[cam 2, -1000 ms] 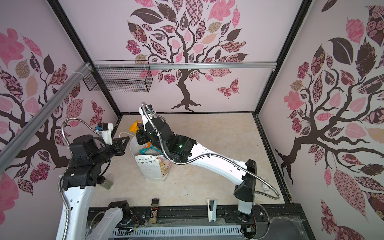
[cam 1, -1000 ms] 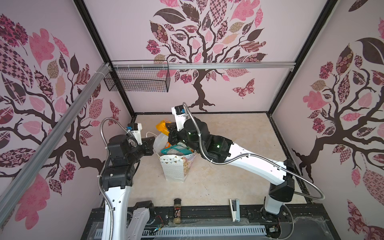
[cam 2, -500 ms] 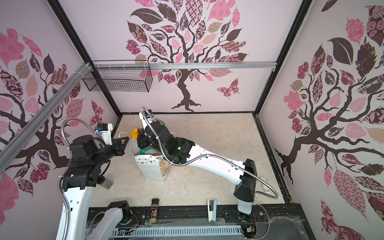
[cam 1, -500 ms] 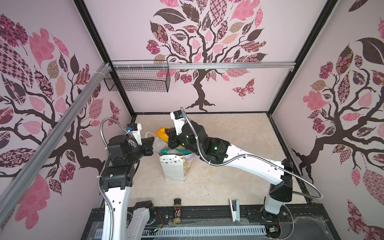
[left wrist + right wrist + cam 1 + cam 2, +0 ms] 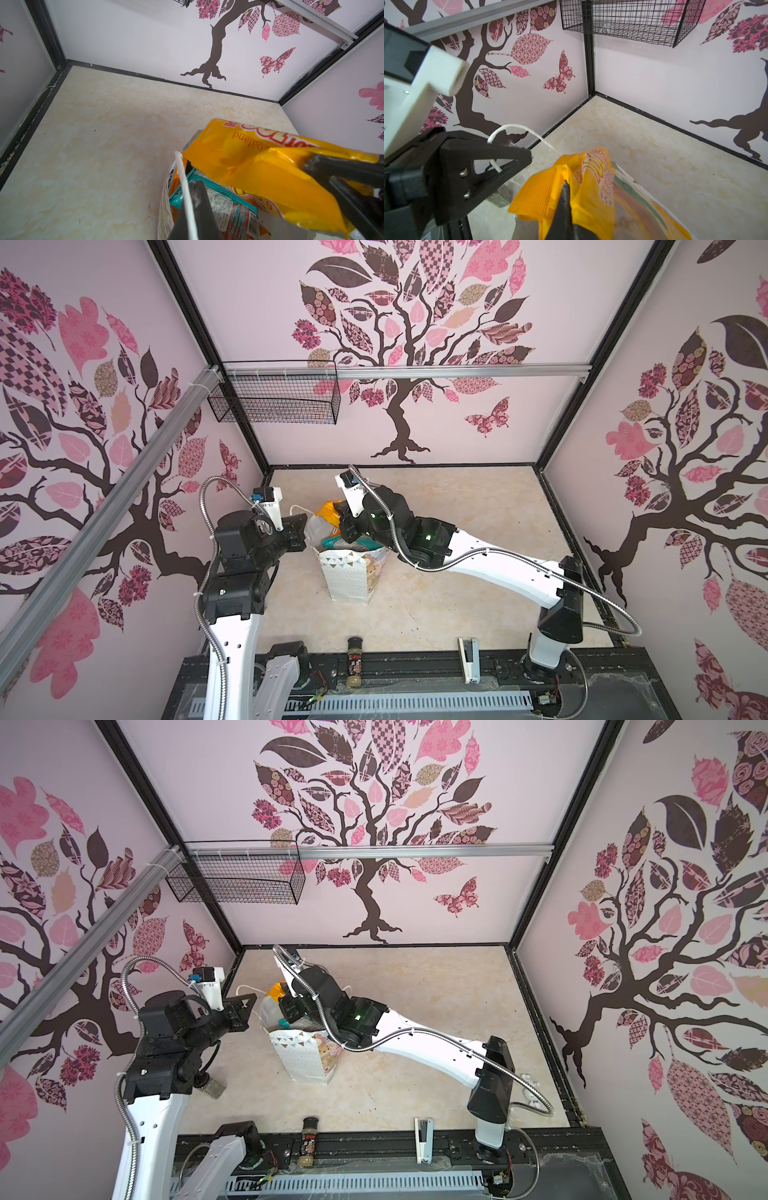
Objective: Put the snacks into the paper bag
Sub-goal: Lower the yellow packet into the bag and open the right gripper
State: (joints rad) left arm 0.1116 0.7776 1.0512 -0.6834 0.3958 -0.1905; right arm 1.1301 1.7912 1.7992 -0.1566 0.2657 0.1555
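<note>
Beige tabletop [image 5: 457,510], left-centre: steady tall white dotted paper bag [image 5: 349,576] with left gripper [image 5: 244,1011] clamped on white cord handle [image 5: 519,126]; push glossy yellow snack packet [image 5: 259,166], pinched in right gripper [image 5: 565,189] at bag's mouth, below rim before releasing.

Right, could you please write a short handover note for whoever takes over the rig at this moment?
The left gripper is shut on the cord handle of the paper bag.
The right gripper is shut on a yellow packet, held over the bag's mouth and not yet released.
The bag stands upright on the table.
Done: a teal packet and others are already inside.
Left: lower and release the yellow packet, then probably let go of the handle.
</note>
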